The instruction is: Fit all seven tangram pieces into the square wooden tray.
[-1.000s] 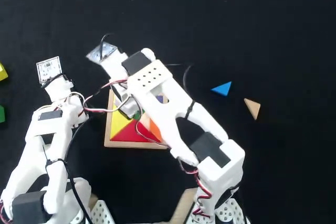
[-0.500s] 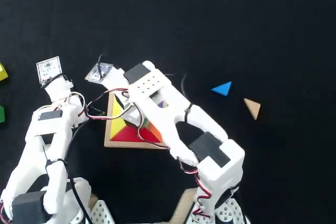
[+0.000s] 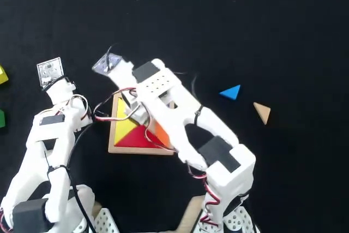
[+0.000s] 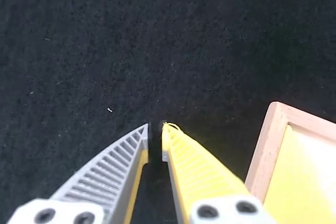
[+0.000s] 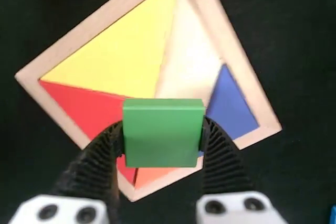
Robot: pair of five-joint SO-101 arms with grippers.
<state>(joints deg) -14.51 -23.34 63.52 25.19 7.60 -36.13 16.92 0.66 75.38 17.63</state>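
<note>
**Green square held over tray**

Your right gripper [image 5: 161,129] grips the green square [image 5: 163,142], jaws spread to its width, over the tray [image 5: 233,56]. The square hides the tray's middle. A yellow triangle [image 5: 121,51], red triangle [image 5: 84,106] and blue piece [image 5: 228,106] lie inside. Your left gripper [image 4: 156,127] is closed on nothing, just beside the tray. The blue triangle [image 3: 231,91] and tan triangle [image 3: 263,112] lie on the cloth, well apart from the tray.

I read 0 legible texts, labels, numbers or signs: the wooden tray [image 4: 265,145], green piece [image 5: 163,132] and black table [image 3: 272,36] are unmarked, and any print on the circuit boards [image 3: 50,71] atop the 2 wrists is too small to resolve.
</note>
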